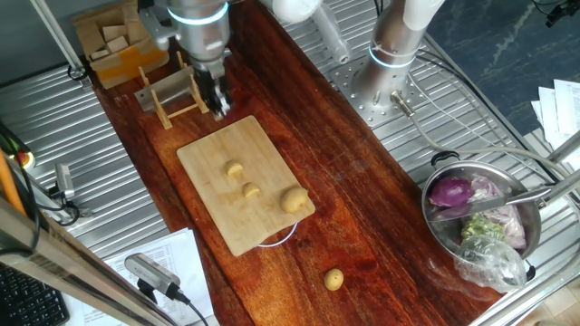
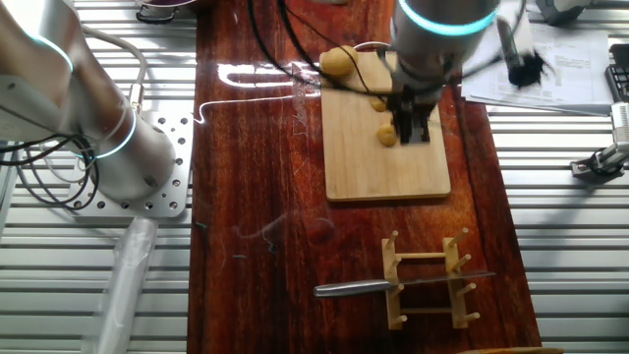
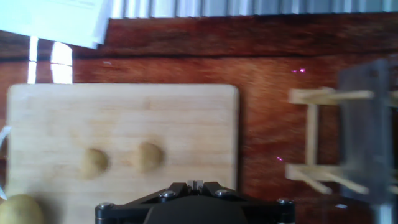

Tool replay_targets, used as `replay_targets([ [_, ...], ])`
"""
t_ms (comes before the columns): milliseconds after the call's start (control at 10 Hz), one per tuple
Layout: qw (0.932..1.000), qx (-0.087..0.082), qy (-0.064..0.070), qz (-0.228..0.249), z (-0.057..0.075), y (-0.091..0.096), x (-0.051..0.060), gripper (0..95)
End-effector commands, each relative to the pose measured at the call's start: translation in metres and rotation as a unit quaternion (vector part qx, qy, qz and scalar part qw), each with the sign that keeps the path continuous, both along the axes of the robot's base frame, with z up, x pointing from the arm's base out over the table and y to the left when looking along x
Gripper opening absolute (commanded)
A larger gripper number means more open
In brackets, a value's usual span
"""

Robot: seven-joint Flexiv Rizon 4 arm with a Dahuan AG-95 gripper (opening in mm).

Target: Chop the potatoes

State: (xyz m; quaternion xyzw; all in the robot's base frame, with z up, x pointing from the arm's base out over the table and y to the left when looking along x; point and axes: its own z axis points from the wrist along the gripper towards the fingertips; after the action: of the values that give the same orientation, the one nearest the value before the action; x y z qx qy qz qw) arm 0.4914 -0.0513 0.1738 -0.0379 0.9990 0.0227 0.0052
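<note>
Arm: upright over the table's far end, wrist vertical. Gripper [image 1: 218, 107]: pointed straight down, fingers close together, apparently empty, above the board's edge.

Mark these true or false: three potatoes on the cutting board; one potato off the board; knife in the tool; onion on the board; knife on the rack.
1. Three potatoes lie on the cutting board: true.
2. A fourth potato lies on the wooden table: true.
3. The tool holds the knife: false, it grips nothing.
4. The purple onion is on the board: false, it is in the metal bowl.
5. The knife rests on the wooden rack: true.
</note>
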Motion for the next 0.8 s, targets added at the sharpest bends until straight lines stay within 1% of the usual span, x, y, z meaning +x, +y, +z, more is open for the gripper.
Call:
replay_targets([
  [100, 0.9990, -0.002, 0.014, 0.043, -0.001, -0.012, -0.002, 0.0],
  [300, 0.9998, -0.002, 0.013, 0.017, -0.001, -0.012, -0.002, 0.0],
  [400, 0.9999, -0.002, 0.014, -0.003, -0.001, -0.012, -0.002, 0.0],
  [500, 0.9999, -0.010, 0.007, -0.001, -0.001, -0.012, -0.002, 0.0],
  [600, 0.9996, -0.024, -0.011, 0.011, -0.001, -0.012, -0.002, 0.0],
  [700, 0.9992, -0.031, -0.016, 0.018, 0.000, -0.017, -0.005, 0.0],
  [800, 0.9995, -0.029, -0.007, 0.009, 0.002, -0.027, -0.006, 0.0],
])
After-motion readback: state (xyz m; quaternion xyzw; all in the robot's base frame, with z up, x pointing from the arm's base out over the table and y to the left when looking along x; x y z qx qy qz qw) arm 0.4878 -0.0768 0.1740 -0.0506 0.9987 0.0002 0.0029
